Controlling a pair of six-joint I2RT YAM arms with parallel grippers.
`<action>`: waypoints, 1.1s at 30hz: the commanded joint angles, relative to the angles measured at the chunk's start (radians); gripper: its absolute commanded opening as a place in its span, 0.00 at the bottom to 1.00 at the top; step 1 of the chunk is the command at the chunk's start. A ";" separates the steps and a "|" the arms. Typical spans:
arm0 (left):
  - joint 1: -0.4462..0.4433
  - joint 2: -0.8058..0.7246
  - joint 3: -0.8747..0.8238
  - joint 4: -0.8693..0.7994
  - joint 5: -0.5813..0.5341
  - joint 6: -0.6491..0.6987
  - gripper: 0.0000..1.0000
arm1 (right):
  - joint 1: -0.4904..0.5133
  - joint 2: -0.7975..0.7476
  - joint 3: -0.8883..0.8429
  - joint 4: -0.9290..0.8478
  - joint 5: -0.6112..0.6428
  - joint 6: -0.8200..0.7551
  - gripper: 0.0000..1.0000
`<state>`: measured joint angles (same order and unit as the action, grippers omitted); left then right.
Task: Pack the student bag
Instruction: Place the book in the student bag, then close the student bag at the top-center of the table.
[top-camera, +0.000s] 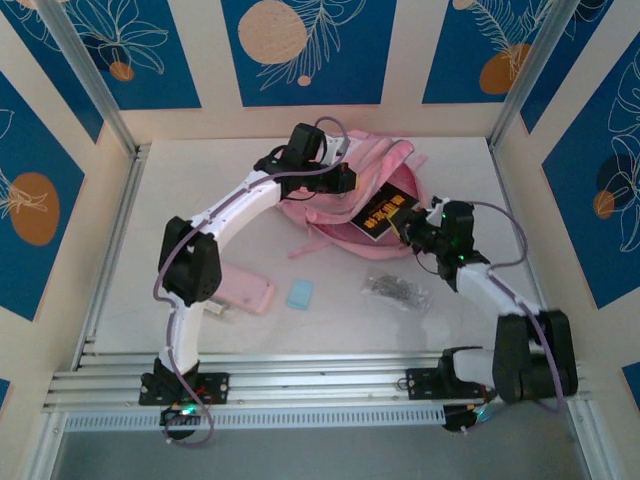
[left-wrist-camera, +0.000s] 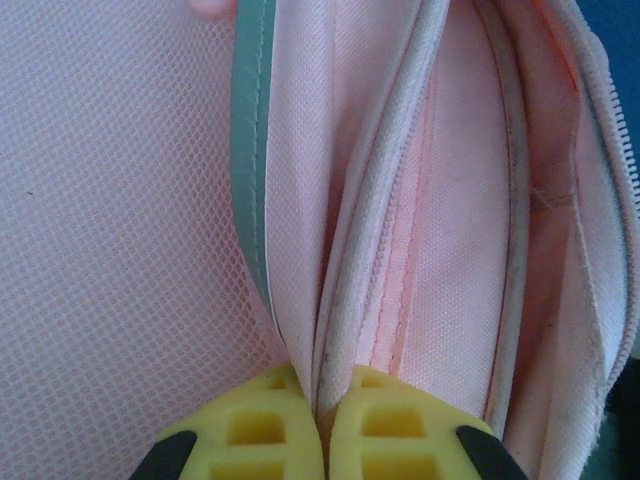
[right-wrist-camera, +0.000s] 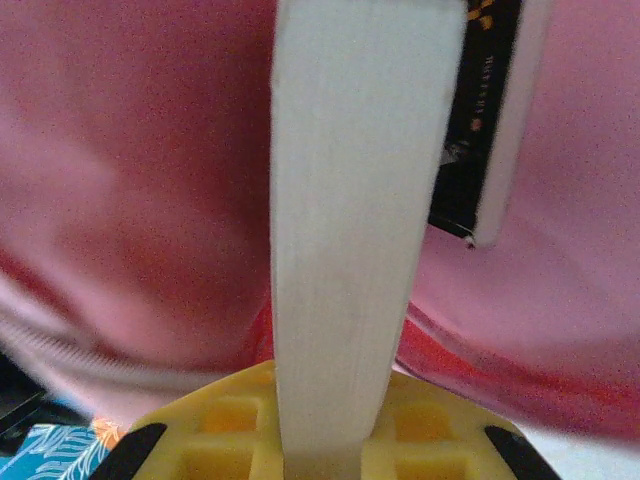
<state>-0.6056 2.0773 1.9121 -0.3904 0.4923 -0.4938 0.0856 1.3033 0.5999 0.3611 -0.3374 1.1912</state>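
The student bag (top-camera: 375, 165) lies at 12 o'clock on the bench (top-camera: 170, 180). The left fingers (left-wrist-camera: 255, 425) are clamped together on its zip edge, holding the mouth up. The right fingers (right-wrist-camera: 225, 425), at 4 o'clock from the bag, grip a black-covered book (top-camera: 383, 213) by its page edge, with its far end at the opening. Loading looks under way. Next, the book needs pushing toward 10 o'clock, deeper in, with the mouth held lifted.

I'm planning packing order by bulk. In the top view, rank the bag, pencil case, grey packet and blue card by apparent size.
Largest: bag, by far.
Next: pencil case and grey packet look alike; the left arm hides part of the case, so no ranking.
Smallest: blue card.
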 joint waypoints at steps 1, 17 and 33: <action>0.007 -0.116 -0.015 0.126 0.090 -0.032 0.00 | 0.015 0.126 0.090 0.256 -0.073 0.014 0.00; 0.010 -0.132 -0.090 0.184 0.060 -0.054 0.00 | 0.086 0.522 0.410 0.007 -0.016 -0.050 0.11; 0.012 -0.088 -0.185 0.302 -0.040 -0.081 0.00 | 0.064 -0.069 0.430 -0.936 0.524 -0.524 0.84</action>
<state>-0.6056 2.0090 1.7432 -0.2115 0.5137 -0.5743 0.1493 1.3060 1.0046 -0.3344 0.0380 0.7864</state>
